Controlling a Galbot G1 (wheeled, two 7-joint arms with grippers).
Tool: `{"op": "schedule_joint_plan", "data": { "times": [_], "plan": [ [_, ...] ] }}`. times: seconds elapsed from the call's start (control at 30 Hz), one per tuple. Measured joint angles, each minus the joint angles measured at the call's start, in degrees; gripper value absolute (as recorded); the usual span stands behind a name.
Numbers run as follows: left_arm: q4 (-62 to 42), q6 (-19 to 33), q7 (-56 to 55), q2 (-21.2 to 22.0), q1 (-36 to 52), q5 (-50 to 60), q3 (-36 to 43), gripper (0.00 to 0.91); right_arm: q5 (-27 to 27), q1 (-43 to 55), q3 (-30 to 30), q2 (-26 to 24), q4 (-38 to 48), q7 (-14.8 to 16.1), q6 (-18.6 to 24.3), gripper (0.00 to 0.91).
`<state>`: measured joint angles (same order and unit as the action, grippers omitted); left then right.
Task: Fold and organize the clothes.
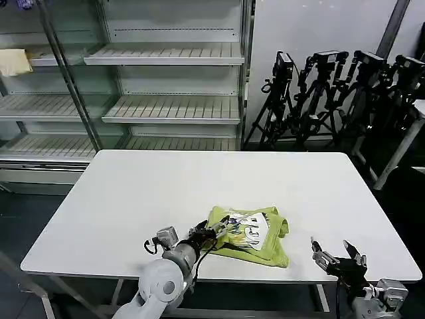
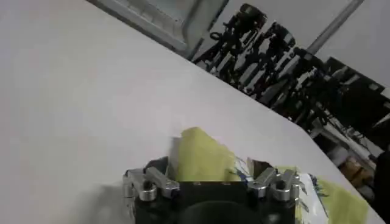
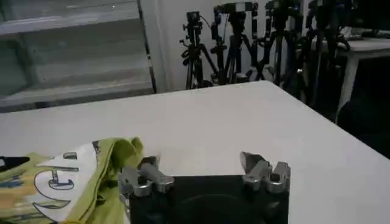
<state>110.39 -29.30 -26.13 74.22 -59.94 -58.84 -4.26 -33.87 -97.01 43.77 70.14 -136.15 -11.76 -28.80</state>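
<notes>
The clothes are one lime yellow-green T-shirt (image 1: 251, 232), lying folded into a small bundle near the front edge of the white table (image 1: 166, 186), white print facing up. My left gripper (image 1: 214, 230) is at the bundle's left edge. In the left wrist view its jaws stand wide apart, open, with a raised fold of the T-shirt (image 2: 201, 159) between them. My right gripper (image 1: 335, 256) hovers open near the table's front right, a short way right of the shirt, with nothing between its fingers. The right wrist view has the T-shirt (image 3: 55, 182) off to one side of that gripper (image 3: 204, 165).
A white shelving unit (image 1: 166, 106) stands behind the table on the left, with a pale cream cloth (image 1: 13, 61) on one shelf. Several black tripods (image 1: 332, 93) crowd the back right. Bare tabletop lies behind and left of the shirt.
</notes>
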Motion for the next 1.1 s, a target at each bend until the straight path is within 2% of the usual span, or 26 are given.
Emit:
{"op": "schedule_joint_plan", "data": {
  "times": [0.43, 1.1],
  "plan": [
    [-0.6, 0.8, -0.1, 0.1, -0.6, -6.3, -1.4, 0.02, 0.1, -0.4, 0.5, 0.3, -0.5, -0.2, -0.1, 0.907],
    [2.6, 3.5, -2.0, 3.0, -4.0, -16.1, -6.6, 0.02, -0.1, -0.1, 0.8, 0.3, -1.0, -0.4, -0.3, 0.907]
  ]
}}
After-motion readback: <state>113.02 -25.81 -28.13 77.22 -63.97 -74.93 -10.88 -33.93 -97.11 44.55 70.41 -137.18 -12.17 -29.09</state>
